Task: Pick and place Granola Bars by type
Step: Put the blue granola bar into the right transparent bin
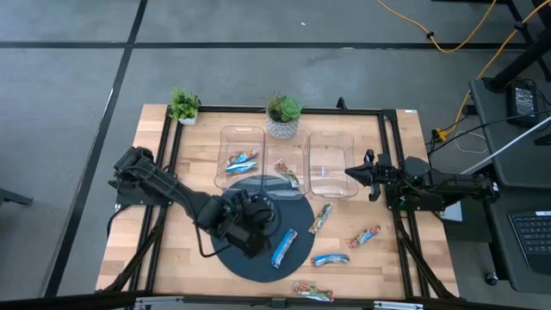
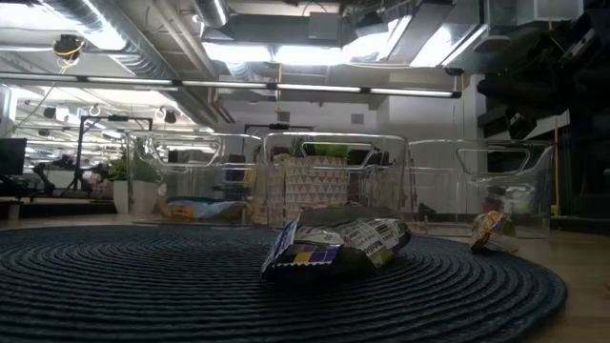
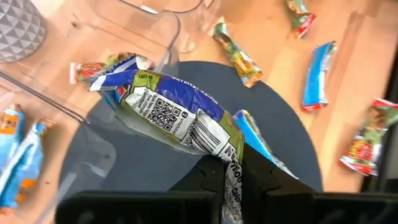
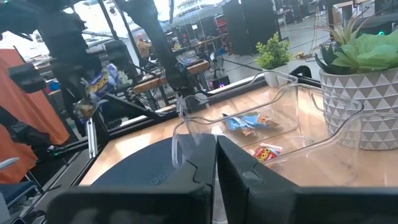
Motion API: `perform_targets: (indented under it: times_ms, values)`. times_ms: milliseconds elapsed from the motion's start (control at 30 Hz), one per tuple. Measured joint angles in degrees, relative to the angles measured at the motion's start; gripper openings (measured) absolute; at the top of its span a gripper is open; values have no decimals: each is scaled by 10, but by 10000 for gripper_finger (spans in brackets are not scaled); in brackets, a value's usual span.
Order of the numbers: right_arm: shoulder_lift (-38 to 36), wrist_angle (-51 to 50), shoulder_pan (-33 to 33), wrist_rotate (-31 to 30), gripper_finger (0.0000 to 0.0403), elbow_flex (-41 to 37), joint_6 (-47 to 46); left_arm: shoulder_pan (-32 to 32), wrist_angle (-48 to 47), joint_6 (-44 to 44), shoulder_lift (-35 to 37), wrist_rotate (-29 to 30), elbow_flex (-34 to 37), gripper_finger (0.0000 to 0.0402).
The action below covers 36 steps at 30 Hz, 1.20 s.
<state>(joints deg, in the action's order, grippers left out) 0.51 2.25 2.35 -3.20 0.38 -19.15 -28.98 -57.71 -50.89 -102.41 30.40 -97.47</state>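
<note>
We see the left tool (image 3: 233,177) pinching a dark blue bar (image 3: 171,112), its length pointing toward the upper-left bin (image 1: 243,146).

The held granola bar (image 3: 177,115) wrapper reads "OATMEAL RAISIN" beside a QR code and barcode

Bars (image 1: 242,161) in left bin (image 1: 243,138), others (image 1: 331,259) on table (image 1: 198,146) right of mat (image 1: 297,215).
</note>
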Motion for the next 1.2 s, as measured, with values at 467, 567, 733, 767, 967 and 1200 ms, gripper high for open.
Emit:
perform_targets:
  times_ms: [467,567,733,767,967,1200]
  values:
    - [0,125,0,-19,19,14,29,74,-9,97,5,-16,0,12]
    - [4,120,0,-56,19,52,44,93,-8,116,8,-16,0,10]
    - [51,71,0,-69,19,145,131,124,7,152,20,-19,0,11]
    - [68,51,0,-68,21,168,141,129,8,159,23,-19,0,11]
    - [200,-67,0,-55,85,300,156,158,58,204,37,-19,0,10]
    - [328,-68,3,-45,238,404,165,166,89,239,52,-20,0,10]
